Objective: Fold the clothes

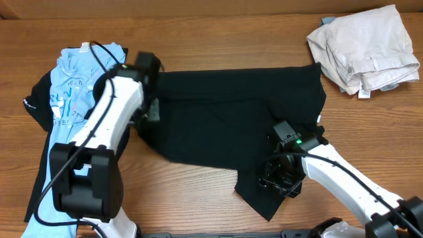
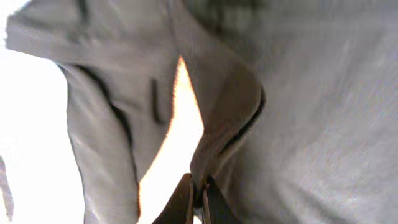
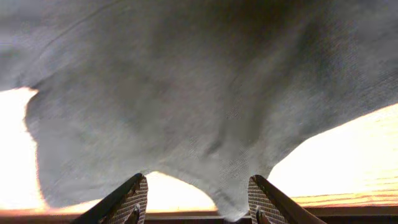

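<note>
A large black shirt lies spread across the middle of the table. My left gripper is at its left edge, shut on a fold of the black fabric, as the left wrist view shows. My right gripper is over the shirt's front right corner; in the right wrist view it is open with the black cloth spread ahead and a point of it hanging between the fingers. A light blue printed tee lies at the far left, partly under the left arm.
A beige garment pile with a white tag lies at the back right corner. More black cloth shows beneath the blue tee at the left. Bare wooden table lies along the front.
</note>
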